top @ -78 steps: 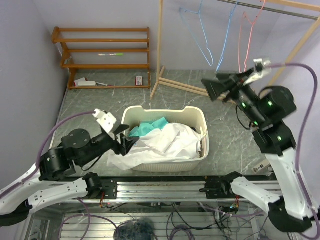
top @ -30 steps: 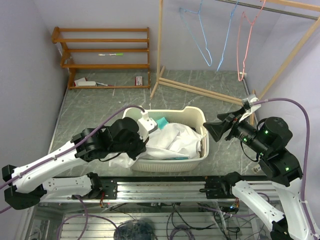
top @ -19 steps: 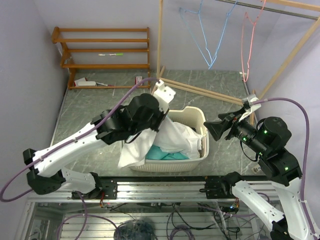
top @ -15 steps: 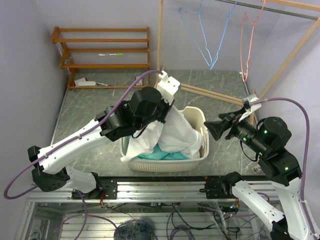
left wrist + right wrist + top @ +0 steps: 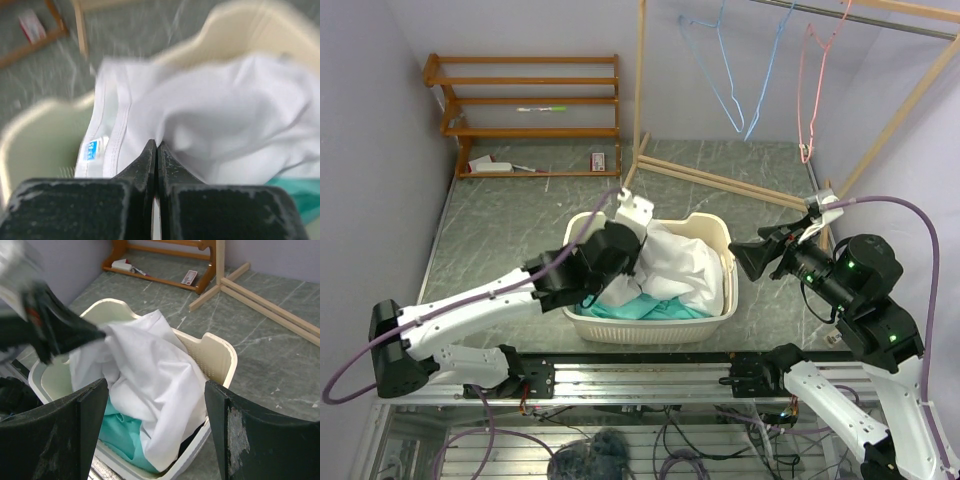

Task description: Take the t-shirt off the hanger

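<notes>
Nearest the arm bases, a cream laundry basket (image 5: 650, 327) sits on the grey table (image 5: 520, 210). It holds a teal garment (image 5: 655, 308) with the white t-shirt (image 5: 680, 265) heaped on top. From the left, the left gripper (image 5: 638, 260) reaches over the basket's far left corner. Its fingers (image 5: 147, 165) are pinched tight on a fold of the t-shirt, near a small blue label (image 5: 90, 149). Just right of the basket, the right gripper (image 5: 750, 262) hangs in the air with its jaws spread wide, apart from the cloth. Farther back, a pink hanger (image 5: 799, 100) and blue hangers (image 5: 739, 124) dangle from a wooden rack (image 5: 639, 90). A wooden shelf (image 5: 520, 95) stands at the far left.
</notes>
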### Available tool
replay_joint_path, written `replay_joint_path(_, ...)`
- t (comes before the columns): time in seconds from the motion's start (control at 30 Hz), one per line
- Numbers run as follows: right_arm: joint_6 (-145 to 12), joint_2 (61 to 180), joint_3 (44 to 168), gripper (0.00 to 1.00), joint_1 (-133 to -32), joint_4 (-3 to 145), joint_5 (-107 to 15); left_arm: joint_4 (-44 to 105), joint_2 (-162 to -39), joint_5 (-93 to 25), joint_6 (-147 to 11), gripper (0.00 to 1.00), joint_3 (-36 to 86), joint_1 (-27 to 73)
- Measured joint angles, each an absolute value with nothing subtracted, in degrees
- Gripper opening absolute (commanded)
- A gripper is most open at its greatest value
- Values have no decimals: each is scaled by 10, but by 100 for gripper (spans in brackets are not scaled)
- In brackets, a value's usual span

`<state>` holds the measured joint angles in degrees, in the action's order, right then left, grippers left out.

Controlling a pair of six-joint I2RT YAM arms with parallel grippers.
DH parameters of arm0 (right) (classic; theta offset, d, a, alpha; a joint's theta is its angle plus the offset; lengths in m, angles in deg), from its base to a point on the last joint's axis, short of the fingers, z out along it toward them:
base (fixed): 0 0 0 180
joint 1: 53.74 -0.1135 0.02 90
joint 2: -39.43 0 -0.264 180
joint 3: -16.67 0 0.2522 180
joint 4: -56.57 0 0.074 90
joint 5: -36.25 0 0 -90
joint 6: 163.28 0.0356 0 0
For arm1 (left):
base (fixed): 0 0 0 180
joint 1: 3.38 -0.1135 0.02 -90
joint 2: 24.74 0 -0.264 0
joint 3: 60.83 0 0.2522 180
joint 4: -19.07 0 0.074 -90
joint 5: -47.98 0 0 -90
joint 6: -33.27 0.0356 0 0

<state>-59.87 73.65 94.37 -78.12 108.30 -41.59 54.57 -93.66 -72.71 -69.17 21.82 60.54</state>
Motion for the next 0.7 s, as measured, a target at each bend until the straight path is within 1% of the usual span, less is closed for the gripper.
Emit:
replay_joint_path(0.03,-598,736,943,78,-781,1083,-416,551,-934,-730,-711,8,179,605)
replay_joint_path(0.07,-598,736,941,78,-781,1083,-416,555,-934,-731,-727,10,150,605)
replay_joint_path(0.13,-598,737,939,78,-781,1083,-416,565,-943,-730,-761,25,91,605)
replay_joint_path(0.17,-598,738,938,78,-781,1083,-416,571,-950,-728,-775,37,73,605)
replay_joint_path(0.2,-598,739,938,78,-781,1083,-416,577,-958,-727,-783,45,66,605)
replay_joint_path(0.23,-598,740,938,78,-781,1083,-416,585,-967,-725,-795,47,64,605)
replay_joint_path(0.27,-598,742,938,78,-781,1082,-416,587,-974,-724,-801,54,64,605)
replay_joint_path(0.3,-598,744,938,78,-781,1082,-416,589,-978,-724,-808,57,67,605)
replay_joint_path(0.43,-597,757,938,79,-781,1082,-416,608,-978,-728,-821,60,100,605)
replay_joint_path(0.47,-597,762,938,79,-781,1082,-416,615,-974,-731,-822,62,113,605)
replay_joint_path(0.5,-595,767,938,79,-781,1083,-417,622,-968,-734,-823,76,125,605)
replay_joint_path(0.53,-593,772,938,79,-781,1084,-419,627,-958,-738,-823,78,136,605)
replay_joint_path(0.6,-589,786,938,81,-781,1088,-428,634,-922,-750,-823,93,157,605)
replay_joint_path(0.63,-587,795,938,82,-781,1091,-436,637,-901,-757,-822,97,164,605)
replay_joint_path(0.7,-579,816,939,84,-781,1098,-451,641,-857,-776,-822,100,178,605)
